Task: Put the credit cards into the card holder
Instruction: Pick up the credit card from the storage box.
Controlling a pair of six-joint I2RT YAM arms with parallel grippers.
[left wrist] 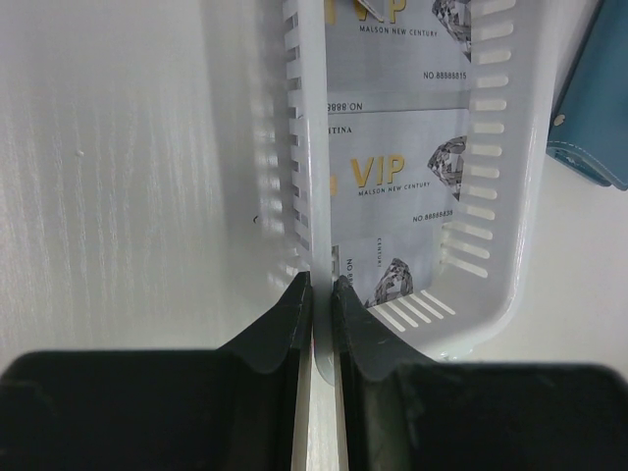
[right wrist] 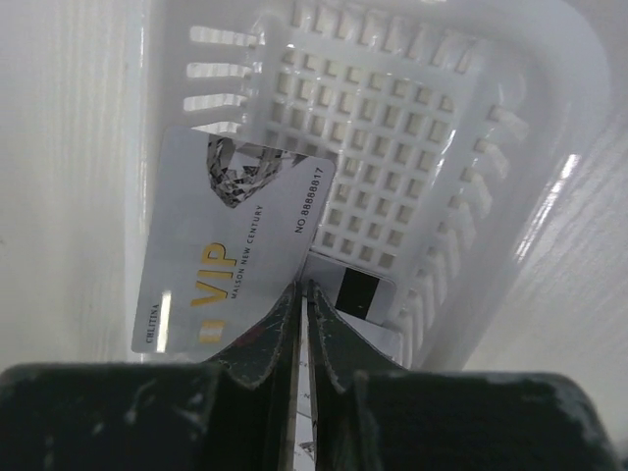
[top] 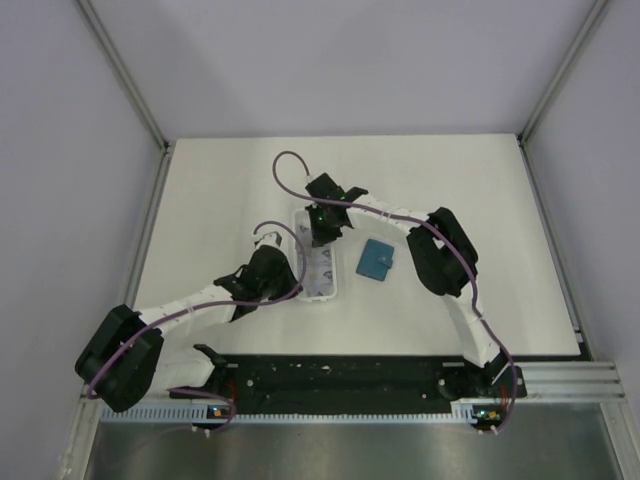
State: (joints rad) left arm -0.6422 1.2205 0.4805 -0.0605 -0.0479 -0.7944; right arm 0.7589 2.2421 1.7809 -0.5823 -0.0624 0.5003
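Nearest the right wrist lens: right gripper (right wrist: 302, 294), jaws pressed onto the near edge of one VIP card (right wrist: 235, 250). It stands tilted over the grid floor of the white tray (right wrist: 510, 118), one corner overlapping the side wall. Below it a second card (right wrist: 358, 292) with a dark stripe shows.

Left gripper (left wrist: 319, 287) pinches the tray's long wall between its fingers; we read this as bracing the tray. More credit cards (left wrist: 392, 172) lie overlapped, face up, on the tray floor. Card holder (top: 377, 260) sits on the table (top: 480, 200) near the tray's right side, apart from both grippers, and looks folded shut.

Step in hand, our judgement: pulling one card out of the tray. We cannot tell whether the holder has any inside.

Next move calls for lifting the card clear of the wall and carrying it right to the holder. A pocket must be opened first, so the left gripper would likely have to release the tray.
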